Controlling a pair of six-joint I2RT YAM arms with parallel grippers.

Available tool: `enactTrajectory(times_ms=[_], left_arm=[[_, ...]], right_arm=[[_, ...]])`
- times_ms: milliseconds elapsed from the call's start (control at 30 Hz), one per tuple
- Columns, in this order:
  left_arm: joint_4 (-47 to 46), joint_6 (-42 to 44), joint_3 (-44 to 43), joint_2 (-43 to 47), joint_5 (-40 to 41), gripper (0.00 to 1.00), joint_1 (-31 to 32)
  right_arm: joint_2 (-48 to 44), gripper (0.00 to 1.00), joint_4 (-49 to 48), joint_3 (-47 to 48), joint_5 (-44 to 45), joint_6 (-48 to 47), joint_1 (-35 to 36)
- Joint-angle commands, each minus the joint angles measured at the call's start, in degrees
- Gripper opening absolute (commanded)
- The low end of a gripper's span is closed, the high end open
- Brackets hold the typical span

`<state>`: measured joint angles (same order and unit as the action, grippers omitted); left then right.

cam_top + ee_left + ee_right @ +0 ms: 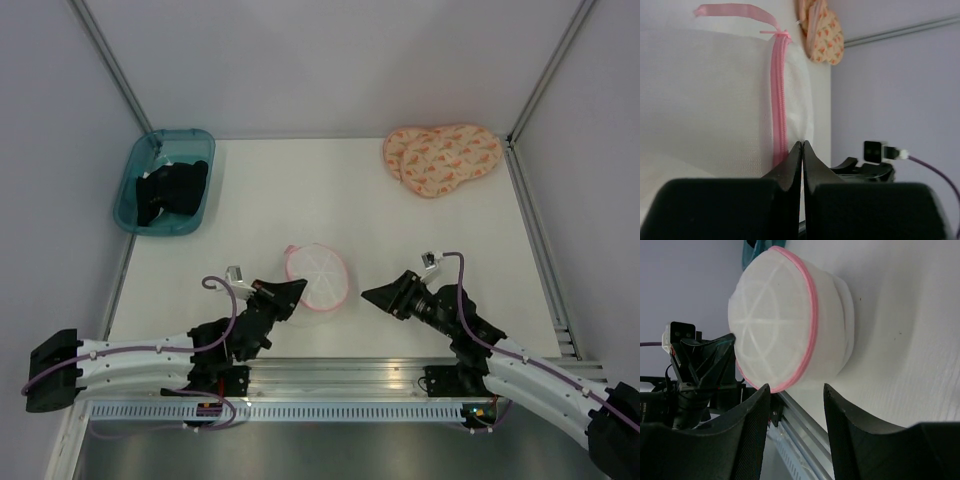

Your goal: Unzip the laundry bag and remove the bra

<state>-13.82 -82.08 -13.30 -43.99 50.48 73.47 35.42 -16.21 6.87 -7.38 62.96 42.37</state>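
Observation:
The laundry bag (318, 277), a domed white mesh pouch with pink edging, lies on the table between both arms. My left gripper (298, 289) touches its left edge. In the left wrist view the left gripper (802, 143) is shut, its tips pinching a fold of the laundry bag (715, 100) just right of the pink zip (778, 100), which runs up to a pink ribbon (735, 10). My right gripper (796, 387) stands open a little short of the laundry bag (775, 320), with nothing between its fingers. The bra lies in plain view at the back right; the pouch looks filled out with white.
A teal bin (128, 195) holding black clothing (172, 188) stands at the back left. The peach patterned bra (440, 158) lies at the back right. An aluminium rail (350, 375) runs along the near edge, and grey walls close in the sides and back.

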Motion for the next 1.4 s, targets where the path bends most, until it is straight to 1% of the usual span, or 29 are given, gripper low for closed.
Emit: enactTrajectory(times_ms=[0, 100, 233, 333, 367, 400, 500, 533, 567, 600, 633, 667, 700, 733, 767, 800, 833, 867, 900, 933, 967, 1000, 1033, 1067, 1100, 1167, 1233, 1300, 1367], left_arm=[[-8.24, -1.85, 0.56, 1.71, 3.75, 0.02, 0.18], [-10.51, -2.82, 1.61, 1.27, 2.87, 0.02, 0.18], [-15.08, -2.47, 3.28, -0.31, 2.43, 0.02, 0.18], [-16.58, -0.80, 3.02, -0.92, 2.34, 0.02, 0.18], [-16.67, -0.54, 2.93, -0.75, 2.08, 0.02, 0.18], [-17.20, 1.90, 2.93, 0.03, 1.99, 0.02, 0.09], [-15.37, 9.47, 1.44, 2.14, 1.73, 0.02, 0.09], [-12.40, 10.97, 0.04, 4.33, 1.21, 0.02, 0.18], [-11.41, 14.72, -0.49, 5.31, 0.94, 0.02, 0.18], [-10.62, 16.76, -0.93, 6.53, 0.50, 0.02, 0.09], [-8.09, 18.52, -1.63, 8.55, 0.24, 0.02, 0.18], [-6.15, 20.71, -2.16, 9.87, -0.46, 0.02, 0.18], [-3.52, 21.43, -3.30, 11.02, -0.73, 0.02, 0.09], [0.69, 21.96, -3.92, 13.03, -1.25, 0.02, 0.18], [2.29, 23.88, -4.36, 13.83, -1.78, 0.02, 0.18], [4.14, 24.77, -5.41, 14.62, -2.14, 0.02, 0.18], [5.98, 25.21, -6.03, 15.68, -2.57, 0.02, 0.18], [10.53, 25.48, -6.65, 16.56, -3.01, 0.02, 0.18], [12.31, 25.57, -7.17, 18.31, -3.02, 0.03, 0.18], [13.46, 25.92, -8.05, 19.19, -3.10, 0.04, 0.18], [16.08, 25.92, -8.41, 20.16, -2.93, 0.04, 0.18], [20.02, 25.57, -8.84, 22.00, -2.67, 0.09, 0.18], [21.89, 25.22, -9.81, 22.71, -2.41, 0.11, 0.18], [23.56, 24.70, -10.25, 23.50, -1.71, 0.12, 0.18], [27.15, 24.08, -10.69, 24.47, -1.44, 0.16, 0.18], [29.63, 23.03, -11.57, 25.18, -0.74, 0.21, 0.18], [31.49, 22.67, -11.75, 25.79, -0.73, 0.21, 0.18], [31.93, 22.06, -11.14, 26.14, -0.73, 0.21, 0.18], [31.93, 21.62, -10.78, 26.50, -0.91, 0.18, 0.18]], right_arm=[[1.75, 0.53, -17.61, -2.65, -2.55, 8.66, 0.08], [4.48, 0.53, -20.79, -2.13, -3.43, 9.72, 0.17], [10.61, 0.53, -29.82, -2.65, -4.66, 13.84, 0.26], [14.57, 0.54, -32.65, -2.48, -5.54, 14.65, 0.87], [15.11, 0.54, -31.62, -1.87, -5.80, 13.78, 1.13], [15.38, 0.55, -29.60, -1.08, -5.89, 12.55, 1.75], [15.81, 0.56, -13.82, 5.49, -4.06, 3.78, 4.20], [16.43, 0.58, -4.89, 10.30, -3.18, 0.53, 4.91], [17.05, 0.59, -0.71, 12.79, 0.57, -4.72, 6.22], [18.18, 0.59, 3.51, 15.42, 2.96, -7.65, 9.11], [19.15, 0.61, 10.42, 20.32, 5.59, -9.76, 10.87], [20.12, 0.61, 13.19, 22.63, 11.36, -13.44, 12.63], [22.74, 0.62, 19.05, 25.01, 14.46, -14.96, 15.96], [24.24, 0.64, 21.11, 29.55, 17.63, -16.36, 17.64], [26.17, 0.64, 23.13, 31.86, 21.75, -19.42, 19.49], [30.72, 0.65, 27.50, 34.06, 24.57, -20.67, 22.46], [33.46, 0.65, 30.24, 39.30, 27.30, -21.81, 24.06], [36.27, 0.66, 32.71, 41.88, 29.33, -22.87, 25.73], [41.61, 0.66, 34.91, 44.25, 33.87, -24.01, 28.09], [43.92, 0.68, 38.06, 47.85, 35.40, -24.55, 29.16], [46.03, 0.69, 39.14, 49.36, 36.46, -24.81, 30.04], [49.27, 0.69, 40.02, 50.51, 37.34, -25.16, 30.49], [50.53, 0.69, 40.98, 52.08, 39.70, -25.69, 31.45], [51.67, 0.69, 41.08, 52.62, 39.98, -25.95, 31.98], [53.59, 0.69, 41.25, 53.15, 40.42, -26.22, 32.33], [55.54, 0.69, 42.74, 54.73, 43.23, -26.39, 32.78], [58.44, 0.68, 44.94, 56.49, 47.60, -26.31, 33.39], [61.77, 0.68, 46.78, 58.24, 49.38, -26.74, 33.92], [64.84, 0.63, 47.76, 59.04, 52.88, -27.10, 34.01]])
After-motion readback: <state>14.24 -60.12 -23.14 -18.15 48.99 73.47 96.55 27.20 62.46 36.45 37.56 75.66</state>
